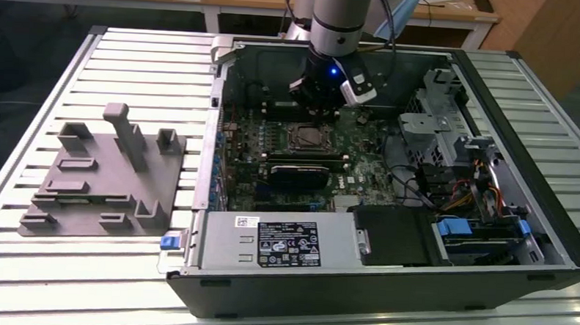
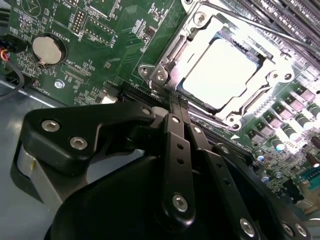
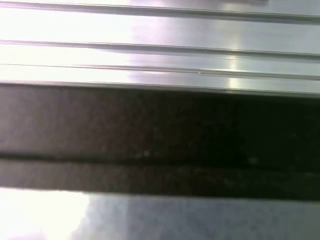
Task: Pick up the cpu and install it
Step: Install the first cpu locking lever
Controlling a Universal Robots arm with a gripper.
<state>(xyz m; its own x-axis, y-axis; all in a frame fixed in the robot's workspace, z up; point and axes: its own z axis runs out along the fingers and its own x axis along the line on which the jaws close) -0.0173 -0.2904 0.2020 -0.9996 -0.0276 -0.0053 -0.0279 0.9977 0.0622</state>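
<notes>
The cpu (image 2: 220,75) lies flat inside the metal socket frame (image 2: 162,75) on the green motherboard (image 2: 115,40), its silvery top glaring under the light. In the exterior view the socket frame (image 1: 309,136) sits mid-board inside the open computer case (image 1: 383,284). My gripper (image 2: 176,102) hangs just beside the socket's edge, its two black fingers (image 2: 172,135) pressed together with nothing between them. From the exterior view the gripper (image 1: 317,109) hovers a little above and behind the socket.
A grey plastic tray (image 1: 104,176) with upright posts rests on the slatted metal table (image 1: 30,283) at the exterior view's left. Inside the case are a graphics card (image 1: 300,174), drive cages (image 1: 448,133) and cables. A coin battery (image 2: 47,49) sits on the board.
</notes>
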